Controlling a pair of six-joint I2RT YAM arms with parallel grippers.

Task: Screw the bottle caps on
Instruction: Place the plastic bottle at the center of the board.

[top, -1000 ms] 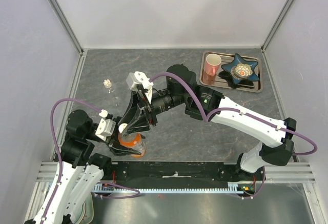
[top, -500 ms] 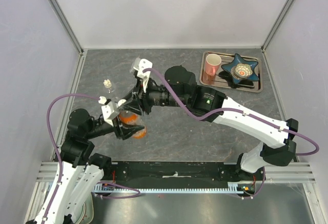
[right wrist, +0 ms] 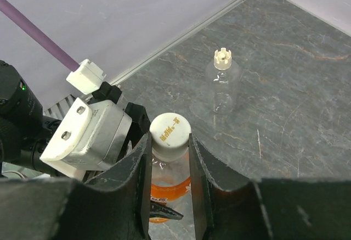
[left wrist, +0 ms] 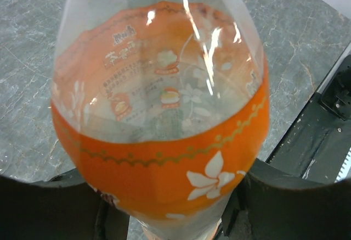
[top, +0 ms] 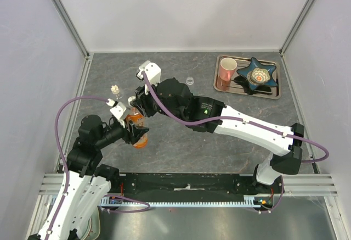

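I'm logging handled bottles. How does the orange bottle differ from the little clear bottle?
The orange bottle sits in the left gripper, the right gripper pinching its cap; the little clear bottle stands free on the table. The orange bottle wears an orange label; the little clear bottle is see-through. The orange bottle's cap is smooth, the other's notched. Both are capped.

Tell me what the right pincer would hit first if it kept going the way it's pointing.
The white cap sits clamped in the right pincer, so pushing on it would probably meet the orange bottle just beneath; depth is unclear.
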